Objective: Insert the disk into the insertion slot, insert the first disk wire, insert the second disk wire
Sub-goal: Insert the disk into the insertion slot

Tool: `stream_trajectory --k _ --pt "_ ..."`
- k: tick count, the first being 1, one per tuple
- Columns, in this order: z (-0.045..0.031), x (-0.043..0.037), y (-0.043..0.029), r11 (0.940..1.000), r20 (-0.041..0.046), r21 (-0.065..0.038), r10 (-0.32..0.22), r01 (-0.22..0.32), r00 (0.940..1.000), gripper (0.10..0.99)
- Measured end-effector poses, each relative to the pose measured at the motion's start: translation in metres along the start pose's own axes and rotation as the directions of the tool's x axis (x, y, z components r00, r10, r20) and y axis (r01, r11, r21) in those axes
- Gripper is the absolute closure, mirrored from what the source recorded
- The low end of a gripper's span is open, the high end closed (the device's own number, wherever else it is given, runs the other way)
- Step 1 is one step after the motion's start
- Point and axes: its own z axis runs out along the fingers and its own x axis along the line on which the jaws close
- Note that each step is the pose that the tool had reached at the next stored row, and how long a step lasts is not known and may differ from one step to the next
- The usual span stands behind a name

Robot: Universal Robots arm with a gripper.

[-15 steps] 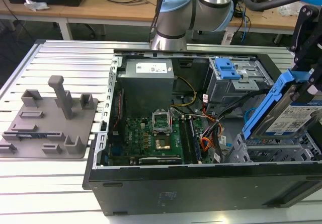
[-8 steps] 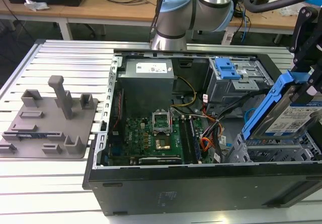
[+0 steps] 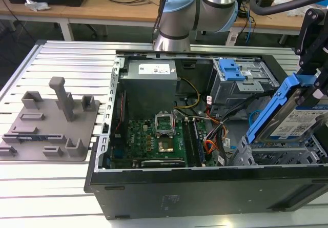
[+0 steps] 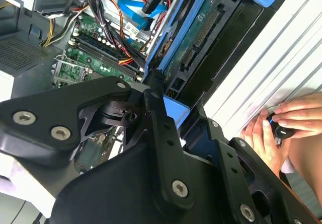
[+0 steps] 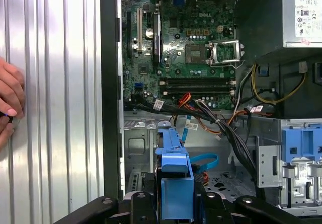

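Observation:
The disk (image 3: 303,119), a silver drive with a white label in a bright blue carrier (image 3: 270,110), hangs tilted at the exterior view's right, inside the open computer case. My gripper (image 3: 311,80) is shut on its upper end. Directly beneath its lower end sits the insertion slot (image 3: 279,155), a grey perforated drive cage. In the second wrist view the black fingers (image 4: 156,103) clamp the blue carrier (image 4: 173,110), and the disk's green underside (image 4: 201,38) runs away from them. In the first wrist view the carrier (image 5: 176,183) stands between the gripper links.
Orange, black and blue cables (image 3: 212,136) lie beside the cage, over the motherboard (image 3: 159,141). A larger grey bay with a blue latch (image 3: 233,71) stands behind. A person's hand (image 4: 287,123) rests on the slatted table by the case. A grey fixture (image 3: 51,120) lies at the exterior view's left.

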Motion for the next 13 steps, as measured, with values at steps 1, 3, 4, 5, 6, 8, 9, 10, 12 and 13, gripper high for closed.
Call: stream_trajectory --k 1,3,4,5,6,8,9,10,12,13 --pt "0.0 0.0 0.0 1.0 -0.0001 0.0 0.0 0.0 1.0 0.722" --pt "0.0001 0.0 0.0 1.0 -0.0001 0.0 0.0 0.0 1.0 0.722" --pt "0.0001 0.0 0.0 1.0 -0.0001 0.0 0.0 0.0 1.0 0.722" --pt "0.0001 0.0 0.0 1.0 0.0 0.0 0.0 0.0 1.0 0.722" --pt "0.0002 0.0 -0.0001 1.0 -0.0001 0.0 0.0 0.0 1.0 0.722" --pt "0.0005 0.0002 -0.0006 1.0 0.0004 0.0 0.0 0.0 1.0 0.722" --pt "0.0005 0.0002 -0.0008 1.0 0.0003 0.0 0.0 0.0 1.0 0.722" --pt "0.0006 0.0004 -0.0009 1.0 0.0001 0.0 0.0 0.0 1.0 0.722" --pt "0.0012 0.0005 -0.0009 1.0 -0.0001 0.0 0.0 0.0 1.0 0.722" --pt "0.0024 0.0005 -0.001 1.0 -0.0001 0.0 0.0 0.0 1.0 0.722"
